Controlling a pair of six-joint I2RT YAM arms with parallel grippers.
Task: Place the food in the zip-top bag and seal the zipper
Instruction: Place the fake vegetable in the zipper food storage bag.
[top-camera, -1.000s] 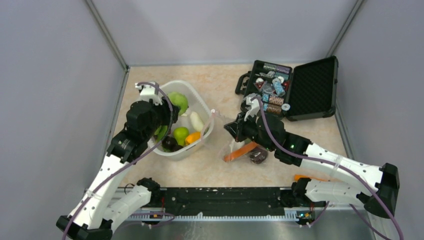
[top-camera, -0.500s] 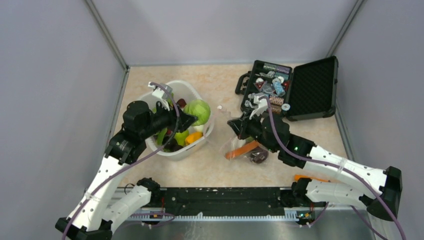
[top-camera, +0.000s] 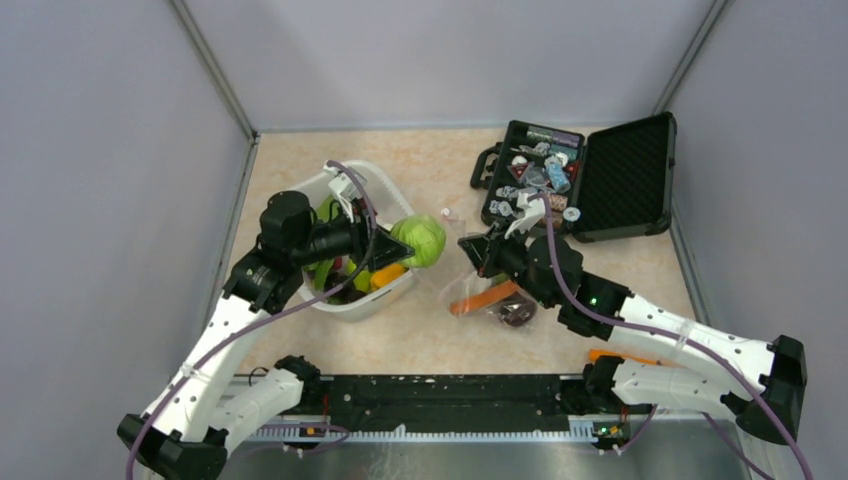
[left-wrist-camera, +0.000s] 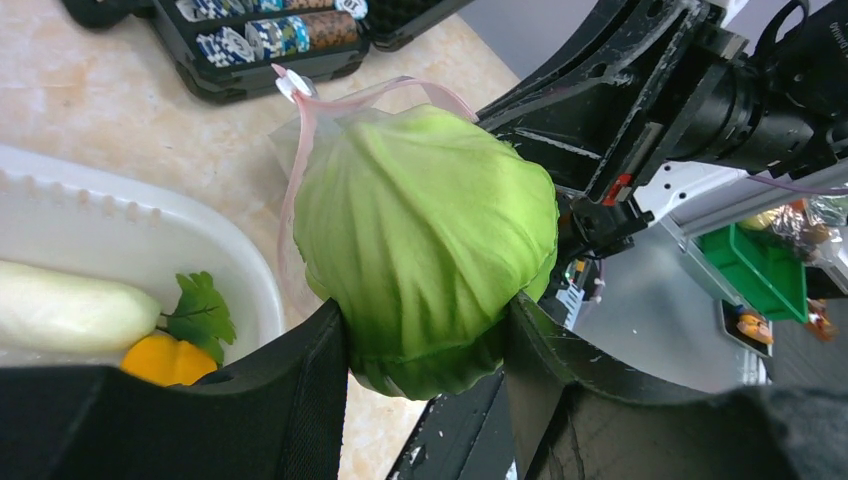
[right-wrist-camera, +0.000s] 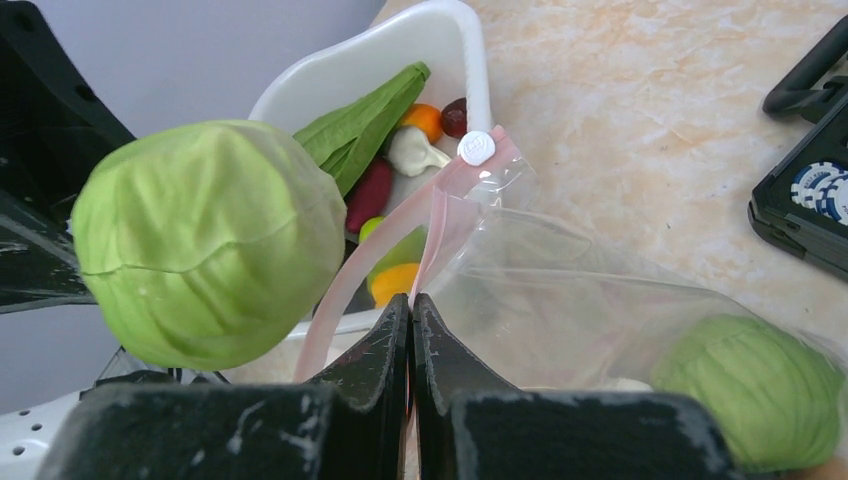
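Over the tub's right rim, my left gripper (left-wrist-camera: 425, 335) has a cabbage (left-wrist-camera: 425, 235) squeezed between its two black fingers, so it's pinching that and nothing else. It's a pale green ball with leaf veins moulded in, wider than the fingers holding it, and it hangs in the air between the tub (top-camera: 395, 290) and the bag (top-camera: 465, 285).

My right gripper (right-wrist-camera: 411, 310) is pressed together on the zipper (right-wrist-camera: 440, 215), holding that lip of the bag up. The bag is clear and crinkly, lying on the table (top-camera: 420, 340) right of the tub. Its pink strip arcs from the right fingers up to a little white slider (right-wrist-camera: 477, 148). From the left wrist cam, that pink loop sits just behind the cabbage, with the right arm's black wrist close behind it, so it's pretty crowded at the mouth.

Inside the bag I can see a carrot (top-camera: 483, 298), a purple piece (top-camera: 517, 313) and a second cabbage (right-wrist-camera: 750, 385).

The tub holds a radish (left-wrist-camera: 70, 315), a leafy piece (right-wrist-camera: 370, 120) and some orange and dark bits. At the back right, well apart from all that, there's an open black case (top-camera: 620, 180) full of chips (left-wrist-camera: 250, 40).
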